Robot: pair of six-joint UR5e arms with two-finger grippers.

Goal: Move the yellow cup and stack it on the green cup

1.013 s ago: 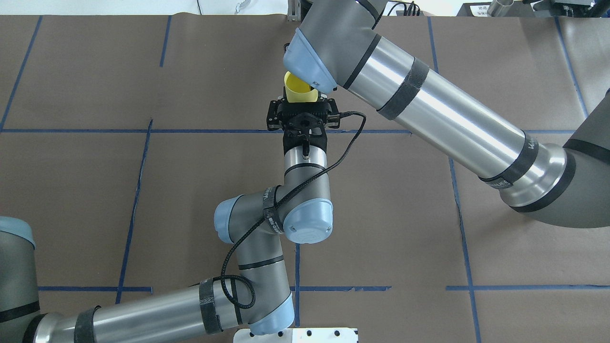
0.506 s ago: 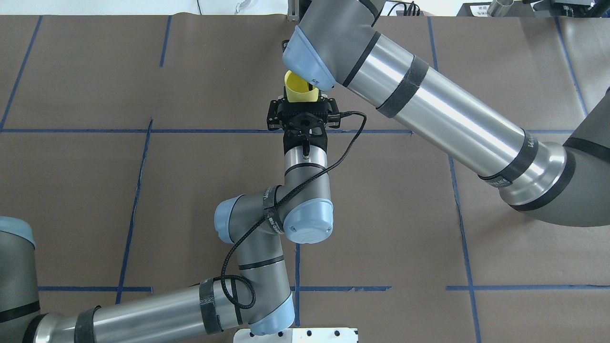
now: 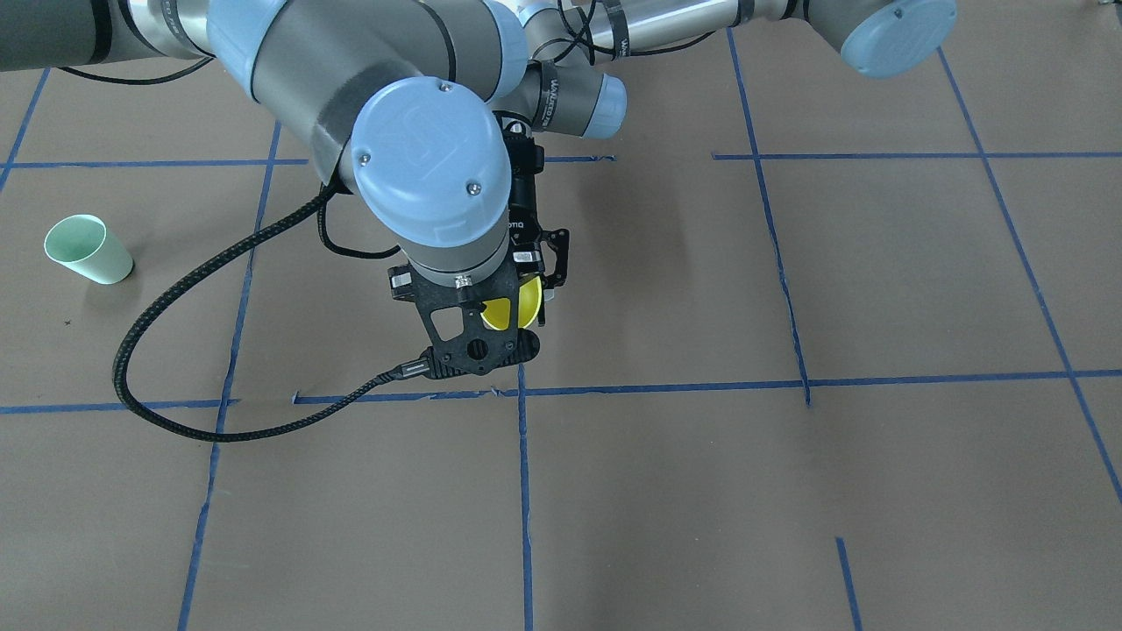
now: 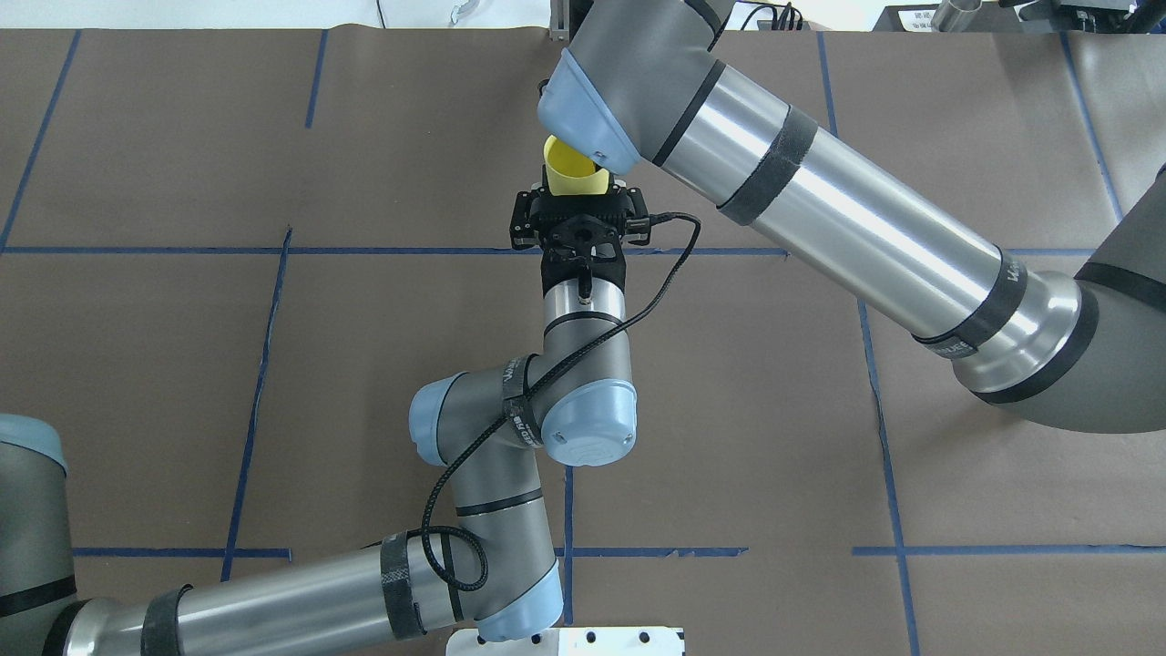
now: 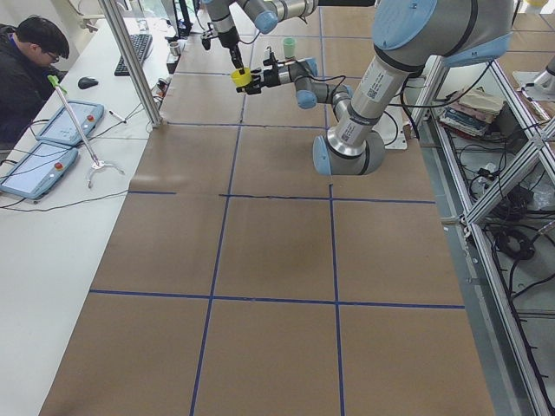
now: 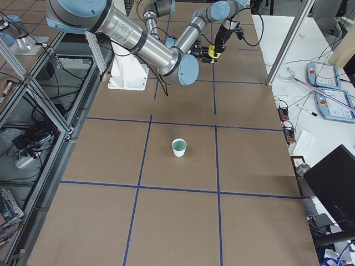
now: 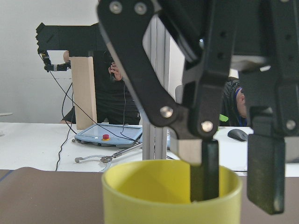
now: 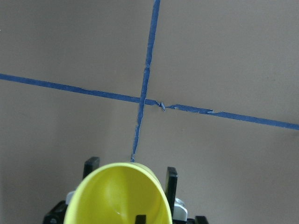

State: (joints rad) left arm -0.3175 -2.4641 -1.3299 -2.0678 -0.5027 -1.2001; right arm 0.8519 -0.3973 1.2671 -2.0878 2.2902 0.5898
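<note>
Fingers of the right gripper (image 7: 235, 186) stand apart, one inside the yellow cup (image 7: 168, 191) and one outside its rim wall, not yet pinching. Just below them the left gripper (image 8: 131, 169) is clamped across the cup's body, holding it upright off the table (image 3: 789, 491). We judge the cup light, smooth and springy, so a gentle rim pinch suits. It is bright, plain and tapered. The green cup (image 3: 88, 250) stands well apart from both grippers.

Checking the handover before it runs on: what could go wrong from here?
1. The right gripper only straddles the rim of the yellow cup, one finger inside, apparently not closed. If the left gripper releases early, the cup likely drops.
2. A rim pinch may let it tilt on the way to the green cup, which stands far off.
</note>
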